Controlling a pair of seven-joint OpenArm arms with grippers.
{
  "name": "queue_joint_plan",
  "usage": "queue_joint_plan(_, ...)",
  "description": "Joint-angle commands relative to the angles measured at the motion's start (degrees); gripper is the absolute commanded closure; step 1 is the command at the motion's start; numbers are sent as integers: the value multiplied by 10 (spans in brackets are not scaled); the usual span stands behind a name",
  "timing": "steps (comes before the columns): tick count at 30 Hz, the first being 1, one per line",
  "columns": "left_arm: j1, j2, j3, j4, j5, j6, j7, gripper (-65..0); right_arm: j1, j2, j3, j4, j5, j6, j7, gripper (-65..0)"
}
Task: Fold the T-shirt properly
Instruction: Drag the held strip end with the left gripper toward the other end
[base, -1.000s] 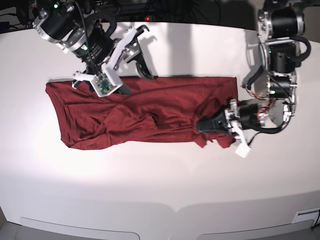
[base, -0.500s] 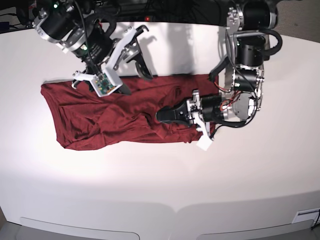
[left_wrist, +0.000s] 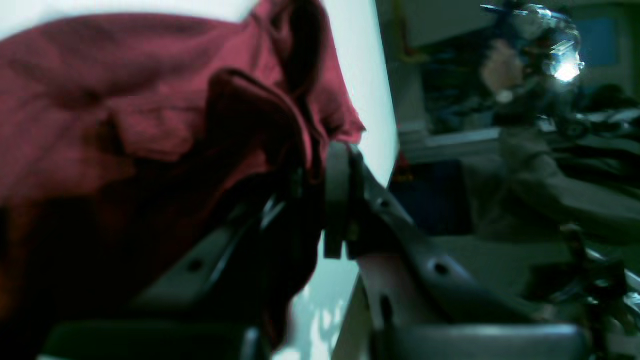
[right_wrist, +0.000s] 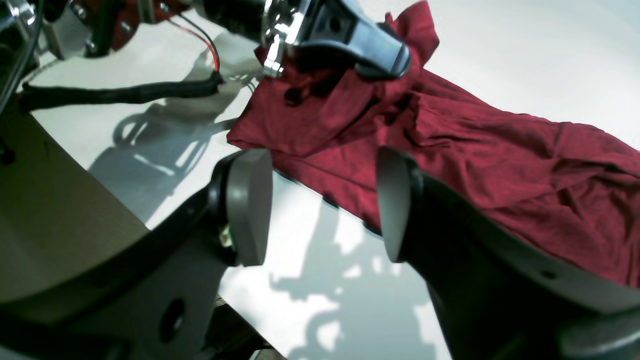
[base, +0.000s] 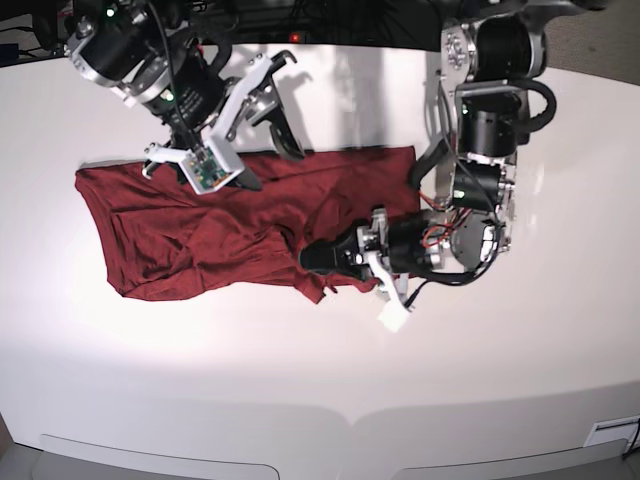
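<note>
One end of the T-shirt (base: 200, 225), pinched in my closed left gripper (base: 318, 258), now dragged to frame centre; fold half-made. Right gripper (base: 262, 130) open, empty.

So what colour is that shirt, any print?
Plain dark red T-shirt, no print; clearest in the base view.

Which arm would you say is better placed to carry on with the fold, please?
Left: the left gripper is shut on the dark red knit T-shirt, mid-fold. The right gripper is open, holding nothing, above the shirt's far edge.
</note>
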Motion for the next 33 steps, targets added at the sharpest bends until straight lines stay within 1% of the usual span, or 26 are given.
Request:
queue_joint_plan(1, -13, 16, 2, 9, -4, -5, -6, 0, 7, 0, 0, 11, 10, 1, 13, -331)
queue_joint_plan(2, -12, 20, 5, 9, 5, -5, -8, 0, 11, 0, 0, 11, 10, 1, 14, -331)
queue_joint_plan(5, -9, 20, 39, 9, 18, -5, -26, 0, 18, 0, 0, 11, 11, 1, 10, -331)
queue_joint_plan(10, -8, 20, 102, 9, 17, -5, -47, 0, 18, 0, 0, 11, 12, 1, 9, -331)
queue_joint_plan(17, -8, 20, 195, 9, 19, -5, -107, 0, 18, 0, 0, 11, 12, 1, 9, -331)
queue_joint_plan(19, -8, 20, 204, 9, 19, -5, -111, 0, 18, 0, 0, 11, 12, 1, 9, -331)
queue_joint_plan(25, -9, 20, 203, 9, 19, -5, -111, 0, 18, 0, 0, 11, 12, 1, 4, -331)
queue_joint_plan(26, -9, 20, 203, 9, 19, -5, -111, -34, 18, 0, 0, 11, 14, 1, 4, -331)
queue_joint_plan(28, -9, 20, 203, 9, 19, -5, -111, -171, 18, 0, 0, 11, 14, 1, 5, -331)
queue_joint_plan(29, -9, 20, 203, 9, 19, -5, -111, -227, 18, 0, 0, 11, 14, 1, 5, -331)
queue_joint_plan(30, -9, 20, 203, 9, 19, -5, -111, -265, 18, 0, 0, 11, 14, 1, 4, -331)
queue_joint_plan(31, -9, 20, 203, 9, 19, -5, -112, -281, 18, 0, 0, 11, 14, 1, 5, -331)
queue_joint_plan(33, -9, 20, 203, 9, 19, -5, -117, -281, 18, 0, 0, 11, 14, 1, 5, -331)
